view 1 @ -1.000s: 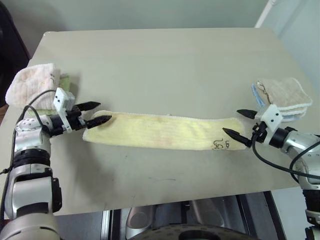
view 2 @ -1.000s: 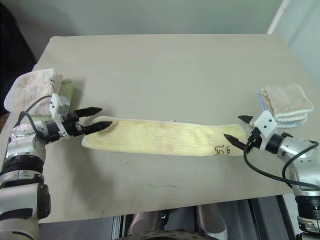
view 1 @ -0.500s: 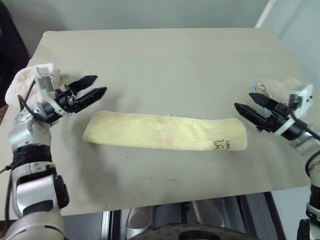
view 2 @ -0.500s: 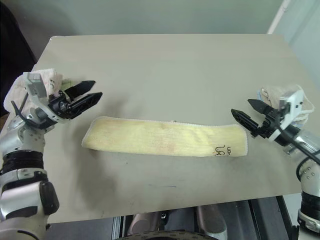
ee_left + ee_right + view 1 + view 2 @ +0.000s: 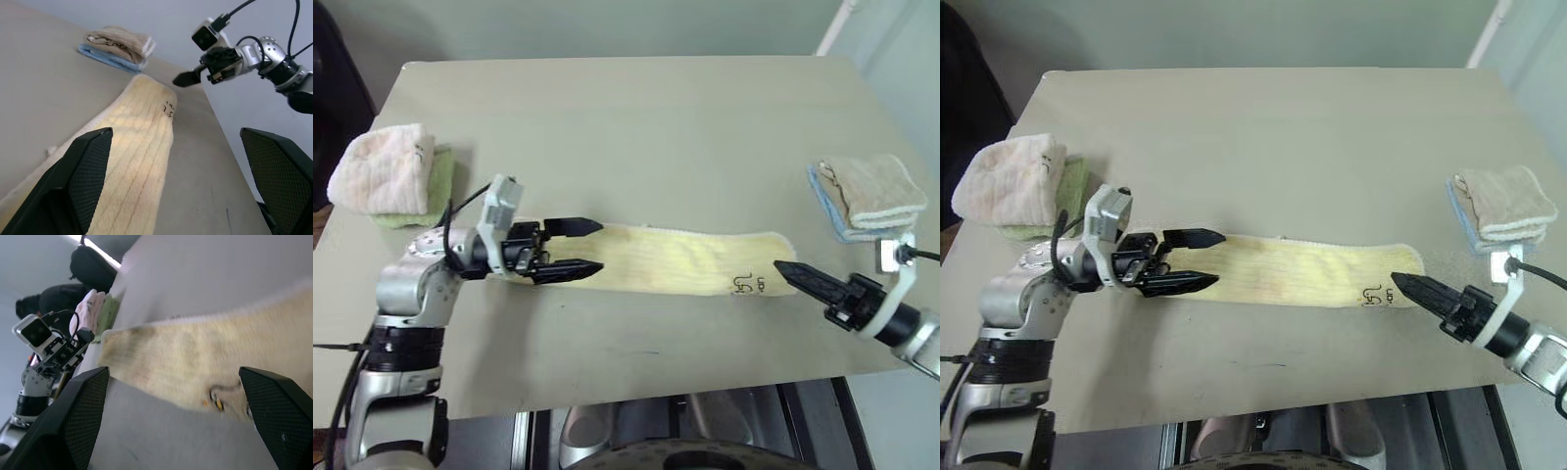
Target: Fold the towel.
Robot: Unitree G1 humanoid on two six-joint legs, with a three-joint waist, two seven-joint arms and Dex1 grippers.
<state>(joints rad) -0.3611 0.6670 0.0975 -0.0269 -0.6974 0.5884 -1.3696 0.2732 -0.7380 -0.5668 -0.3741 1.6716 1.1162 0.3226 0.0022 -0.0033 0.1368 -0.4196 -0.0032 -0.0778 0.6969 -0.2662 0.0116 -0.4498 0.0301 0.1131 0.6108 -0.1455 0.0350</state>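
Observation:
The pale yellow towel (image 5: 675,259) lies flat in a long strip across the table's near half, with small dark marks (image 5: 744,284) at its right end. My left gripper (image 5: 598,246) is open and points right along the strip, over its left end, part of which it hides. In the left wrist view its fingers (image 5: 73,181) stand wide on either side of the towel (image 5: 142,132). My right gripper (image 5: 791,271) is open just off the right end, pointing left at it, nothing between its fingers (image 5: 73,416).
A pink-white folded towel (image 5: 380,166) on a green cloth sits at the table's left edge. A beige folded towel (image 5: 873,188) on a blue one sits at the right edge. The table (image 5: 636,127) is bare behind the strip; its front edge runs close below both grippers.
Both grippers left the towel's ends. The left one lifted, then swung right over the left end. The right one drew back toward the front edge and rolled. The towel stayed flat.

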